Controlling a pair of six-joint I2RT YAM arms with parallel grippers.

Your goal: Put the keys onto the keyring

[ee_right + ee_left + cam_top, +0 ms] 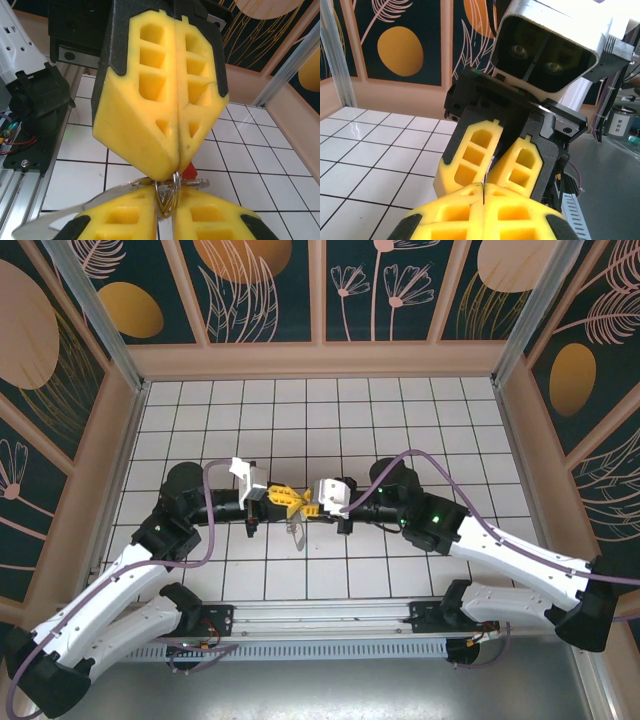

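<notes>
**Both tools meet mid-bench over the keyring; ring in the right tool, keys hanging loose**

Position: The two arms reach in from either side and their yellow fingertips come nose to nose above the middle of the white-tiled bench [400,420], clear of its surface.

Left tool [170,167]: Clenched. Its two yellow fingers [135,105] lie flat against each other along the whole seam, with no gap visible. The tip comes down onto the top of the keyring [168,199]. I cannot tell whether it pinches the wire or only touches it.

Right tool [487,177]: Closed on the keyring. In the right wrist view the ring's thin silvery loops stand upright in the narrow slit between this tool's pads [112,220]. They rise just past the pads to the left tool's tip.

Keys: A silvery key blade [65,222] runs out low to the left from the ring, beside the right tool's finger. A small red-headed piece [190,172] sits just behind the ring, at the tip of the left tool. From above, the keys [297,530] show as a pale cluster dangling just below the joined fingertips, over the tiles.
</notes>
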